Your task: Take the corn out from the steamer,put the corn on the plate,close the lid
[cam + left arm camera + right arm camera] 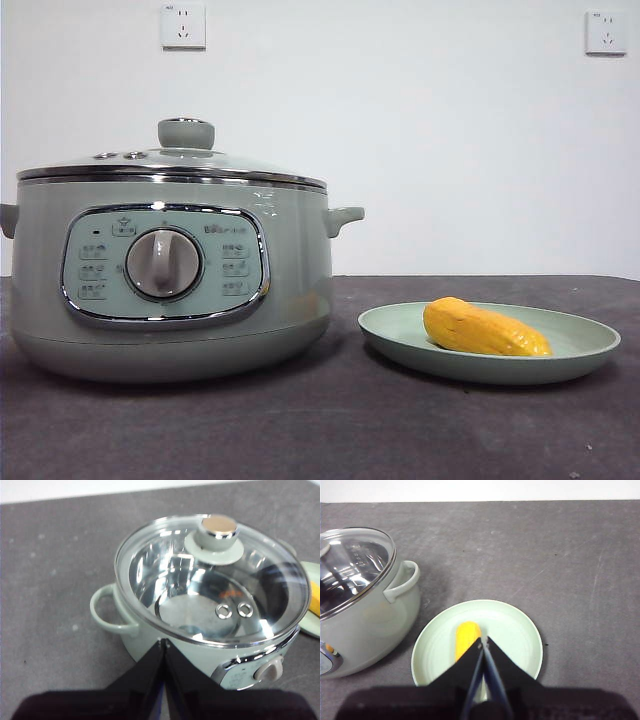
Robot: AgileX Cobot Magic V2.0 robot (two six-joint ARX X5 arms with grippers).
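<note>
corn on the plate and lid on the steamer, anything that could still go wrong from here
Little seems left to fail. The corn lies loose on the shallow plate, so a knock could roll it over the low rim. The right gripper, shut, hangs back from the corn; moving forward and down instead of lifting away would hit it. The left gripper, shut, hangs close to the steamer, so a careless retreat could clip the glass lid and shift it.

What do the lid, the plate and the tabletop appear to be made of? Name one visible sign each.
Lid: clear glass, chrome rim; the pot's inside shows through.
Plate: matte pale green, probably plastic; no gloss.
Tabletop: dark grey, matte, scuffed; material unclear.
</note>
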